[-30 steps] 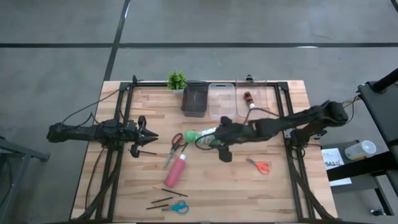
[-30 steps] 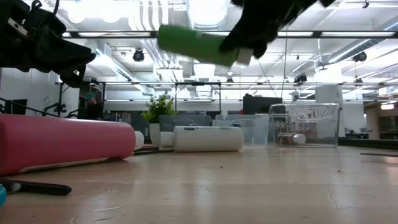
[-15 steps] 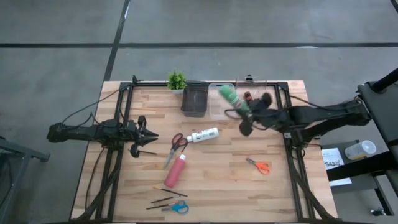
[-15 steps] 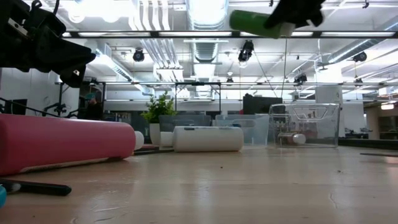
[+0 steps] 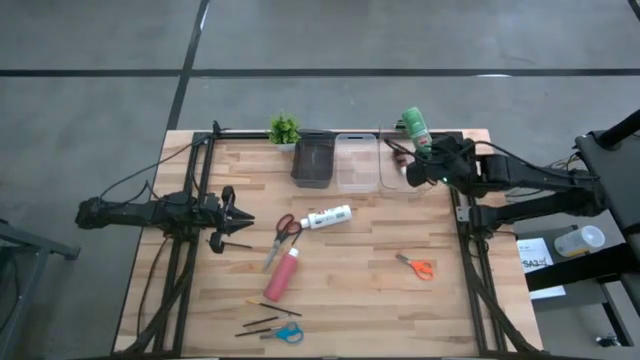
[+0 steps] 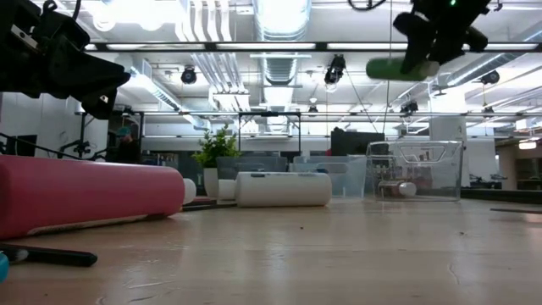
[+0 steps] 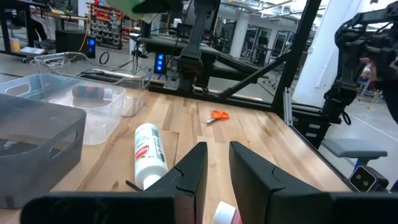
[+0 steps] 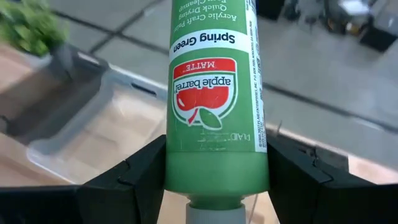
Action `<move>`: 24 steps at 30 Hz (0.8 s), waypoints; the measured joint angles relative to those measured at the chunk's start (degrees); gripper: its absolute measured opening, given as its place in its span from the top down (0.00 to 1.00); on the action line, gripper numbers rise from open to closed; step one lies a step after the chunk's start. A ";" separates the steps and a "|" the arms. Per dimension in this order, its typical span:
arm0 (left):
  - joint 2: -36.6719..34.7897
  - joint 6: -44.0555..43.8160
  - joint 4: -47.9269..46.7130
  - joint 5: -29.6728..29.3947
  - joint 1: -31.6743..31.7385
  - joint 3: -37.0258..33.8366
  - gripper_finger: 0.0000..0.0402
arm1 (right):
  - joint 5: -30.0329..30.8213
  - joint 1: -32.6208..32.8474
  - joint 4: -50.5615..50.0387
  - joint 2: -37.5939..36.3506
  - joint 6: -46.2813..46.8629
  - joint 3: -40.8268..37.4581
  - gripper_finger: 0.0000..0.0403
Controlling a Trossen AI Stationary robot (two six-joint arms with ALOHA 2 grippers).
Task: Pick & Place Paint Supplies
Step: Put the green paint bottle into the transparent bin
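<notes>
A green paint tube [image 5: 412,126] hangs high above the far end of the right clear bin [image 5: 404,172], with my right gripper [image 5: 428,160] shut on it; the low view shows the tube [image 6: 401,69] well above the table. My left gripper [image 5: 240,216] waits at the table's left, level, with a narrow gap between its fingers [image 7: 193,168] and nothing in it. On the table lie a white tube [image 5: 326,217], a pink tube [image 5: 284,273], red scissors [image 5: 284,230], orange scissors [image 5: 417,267], blue scissors [image 5: 286,333] and thin dark brushes [image 5: 262,312]. My right gripper pinches the green tube's body near its cap end [image 8: 217,171] between its two fingers [image 8: 127,180], which lie across the tube. The tube is lifted clear. Its long labelled part [image 8: 214,81] sticks out past the fingers toward the table's far edge.
A dark bin [image 5: 312,161] and a clear bin [image 5: 356,162] stand left of the right clear bin, which holds a small brown tube [image 5: 398,156]. A small potted plant [image 5: 284,129] stands at the far edge. Black frame rails run along the table's sides.
My right gripper has carried the green tube from the table's middle toward the far right, rising and rolling its wrist. The tube, which pointed toward the left, now points toward the far edge above the right clear bin.
</notes>
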 joint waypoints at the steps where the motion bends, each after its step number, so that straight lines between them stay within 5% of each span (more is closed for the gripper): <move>1: 0.00 0.00 0.00 0.00 0.00 -0.01 0.81 | -2.15 -1.47 0.08 0.61 -0.69 -0.22 0.45; 24: -0.02 -0.01 0.00 0.01 0.00 -0.01 0.81 | -22.59 -22.59 9.48 24.48 -9.62 -2.62 0.45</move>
